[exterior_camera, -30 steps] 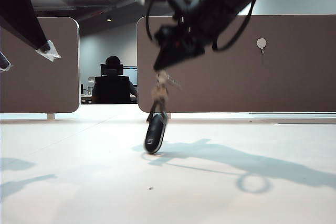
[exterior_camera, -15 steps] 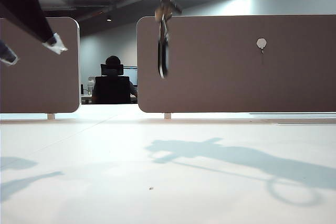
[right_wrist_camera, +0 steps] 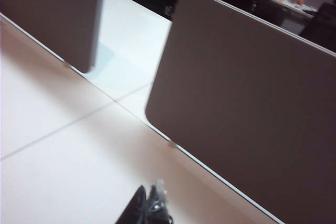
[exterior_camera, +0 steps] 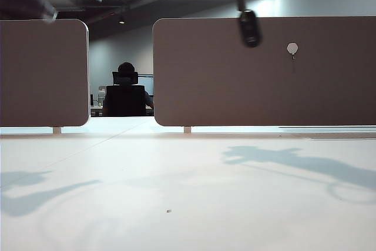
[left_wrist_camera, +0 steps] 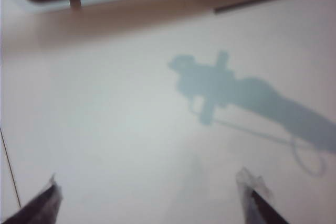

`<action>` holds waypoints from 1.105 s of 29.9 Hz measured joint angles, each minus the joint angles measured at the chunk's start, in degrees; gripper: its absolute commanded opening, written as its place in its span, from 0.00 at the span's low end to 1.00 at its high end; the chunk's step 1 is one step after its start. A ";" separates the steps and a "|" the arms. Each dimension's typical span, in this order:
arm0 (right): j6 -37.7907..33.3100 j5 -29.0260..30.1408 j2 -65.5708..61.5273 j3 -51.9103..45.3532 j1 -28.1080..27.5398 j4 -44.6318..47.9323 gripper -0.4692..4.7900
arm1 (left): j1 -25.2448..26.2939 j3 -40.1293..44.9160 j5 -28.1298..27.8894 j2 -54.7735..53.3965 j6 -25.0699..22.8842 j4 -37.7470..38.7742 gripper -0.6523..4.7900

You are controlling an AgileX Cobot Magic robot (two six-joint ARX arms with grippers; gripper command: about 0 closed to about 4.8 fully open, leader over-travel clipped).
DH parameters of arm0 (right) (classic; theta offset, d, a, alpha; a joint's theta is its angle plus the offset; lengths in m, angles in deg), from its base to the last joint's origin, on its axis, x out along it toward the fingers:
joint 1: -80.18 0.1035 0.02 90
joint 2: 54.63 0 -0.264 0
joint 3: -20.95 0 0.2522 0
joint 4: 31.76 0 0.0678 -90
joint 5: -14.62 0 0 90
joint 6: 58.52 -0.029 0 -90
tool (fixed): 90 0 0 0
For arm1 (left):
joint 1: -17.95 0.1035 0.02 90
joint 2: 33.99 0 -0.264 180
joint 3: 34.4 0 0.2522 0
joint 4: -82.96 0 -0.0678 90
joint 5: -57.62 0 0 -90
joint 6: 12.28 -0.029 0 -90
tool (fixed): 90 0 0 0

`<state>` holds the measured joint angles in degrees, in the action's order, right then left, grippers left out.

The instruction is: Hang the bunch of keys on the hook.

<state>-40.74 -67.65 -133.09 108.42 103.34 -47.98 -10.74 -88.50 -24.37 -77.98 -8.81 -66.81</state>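
The bunch of keys [exterior_camera: 249,27] hangs high in the exterior view, its black oval fob dangling below small metal keys in front of the right panel. My right gripper [right_wrist_camera: 149,200] is shut on the key ring, and a bit of metal [right_wrist_camera: 159,188] shows at its tips. In the exterior view that gripper is above the frame's top edge. The hook [exterior_camera: 292,48], a pale hexagon pad with a thin metal hook under it, sits on the panel to the right of the fob and slightly lower. My left gripper [exterior_camera: 73,3] is blurred at the upper left and stands open [left_wrist_camera: 148,184] with nothing in it.
Two brown partition panels [exterior_camera: 44,72] [exterior_camera: 223,86] stand along the white table's [exterior_camera: 176,192] far edge. Through the gap between them a person sits in a chair [exterior_camera: 125,92]. A small dark speck [exterior_camera: 168,210] lies on the table.
My right gripper lifted the keys off the table, then carried them up and to the right toward the hook. My left gripper rose at the upper left.
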 measured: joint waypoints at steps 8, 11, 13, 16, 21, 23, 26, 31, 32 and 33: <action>-0.17 2.16 -6.58 5.79 -9.70 2.64 0.08 | 0.00 -2.38 -0.13 -1.03 0.00 -4.39 1.00; -0.59 2.54 -9.81 9.38 -12.61 4.15 0.08 | 0.00 -4.07 -0.22 -2.69 0.00 -5.31 1.00; -0.98 2.51 -11.30 10.95 -14.27 4.68 0.08 | 0.00 -5.25 -0.24 -4.09 0.00 -5.60 1.00; -1.38 2.38 -15.04 15.08 -16.94 5.38 0.08 | 0.00 -7.13 -0.31 -6.62 0.00 -5.95 1.00; -1.70 2.43 -21.86 22.08 -19.69 5.53 0.08 | 0.00 -10.36 -0.37 -11.23 -0.07 -6.88 1.00; -1.73 2.51 -24.65 25.00 -20.63 5.57 0.08 | 0.00 -10.51 -0.52 -12.72 -0.22 -7.48 1.00; -2.36 2.58 -28.33 28.57 -22.01 5.46 0.08 | 0.00 -10.51 -0.85 -14.67 -0.24 -8.15 1.00; -3.04 2.60 -35.15 35.74 -23.56 5.51 0.08 | 0.00 -10.51 -1.31 -16.81 -0.66 -9.09 1.00; -3.21 2.56 -36.52 37.16 -23.71 5.64 0.08 | 0.00 -10.51 -1.53 -17.35 -1.07 -9.20 1.00; -3.45 2.58 -37.42 38.03 -23.91 5.51 0.08 | 0.00 -10.51 -1.70 -17.75 -1.20 -9.35 1.00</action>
<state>-44.19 -65.07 -170.51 146.45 79.42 -42.47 -10.74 -99.01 -26.08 -95.72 -10.01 -76.17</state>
